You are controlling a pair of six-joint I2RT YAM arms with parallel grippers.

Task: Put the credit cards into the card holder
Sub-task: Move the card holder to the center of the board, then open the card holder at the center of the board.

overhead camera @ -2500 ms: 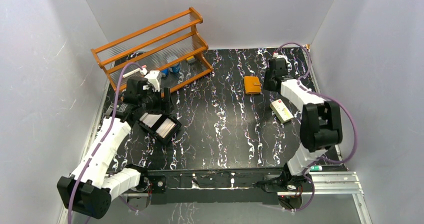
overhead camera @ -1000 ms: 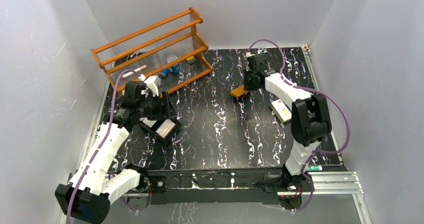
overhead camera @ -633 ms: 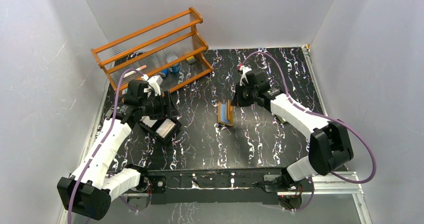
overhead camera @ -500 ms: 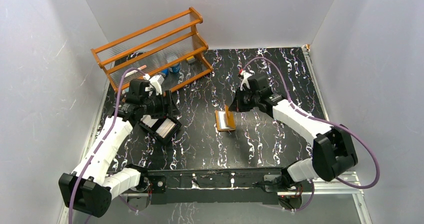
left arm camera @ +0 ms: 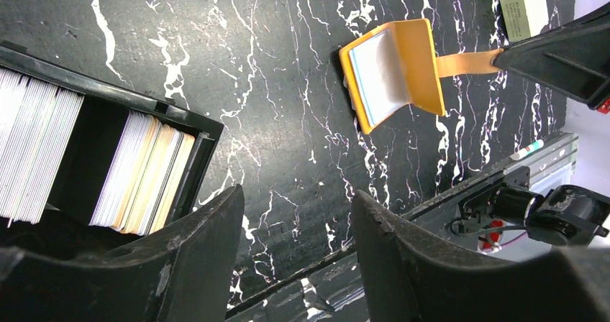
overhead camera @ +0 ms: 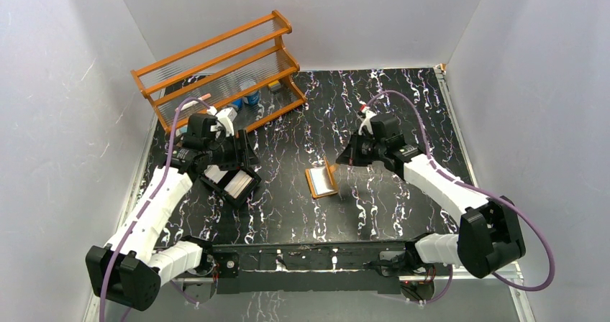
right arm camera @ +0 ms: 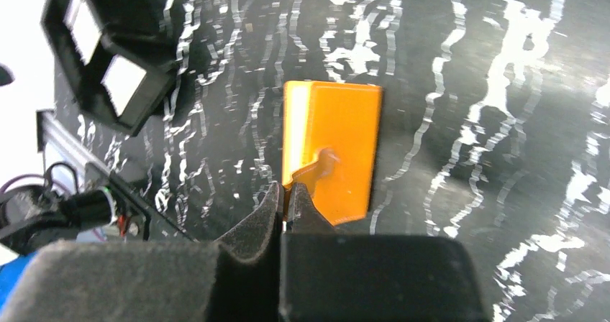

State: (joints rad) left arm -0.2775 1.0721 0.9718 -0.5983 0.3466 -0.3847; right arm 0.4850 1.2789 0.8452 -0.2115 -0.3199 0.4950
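Observation:
The orange-tan card holder [overhead camera: 321, 181] lies near the table's middle, partly open, its clear sleeve showing in the left wrist view [left arm camera: 392, 74]. My right gripper [overhead camera: 345, 158] is shut on its snap tab [right arm camera: 311, 172], with the holder's cover [right arm camera: 338, 149] just ahead of the fingers. The credit cards [overhead camera: 231, 181] stand edge-on in stacks in a black two-compartment tray [overhead camera: 244, 194], white and tan in the left wrist view [left arm camera: 147, 175]. My left gripper [overhead camera: 241, 148] is open and empty, just above the tray's far side.
An orange wooden rack [overhead camera: 216, 67] stands at the back left with small items under it. A cream oblong box with a red mark shows at the top right of the left wrist view [left arm camera: 521, 6]. The table's metal front rail [overhead camera: 338, 254] lies near the arm bases.
My right gripper took the card holder from the back right and dragged it by its tab to the table's middle, where it has opened. My left gripper stayed over the tray.

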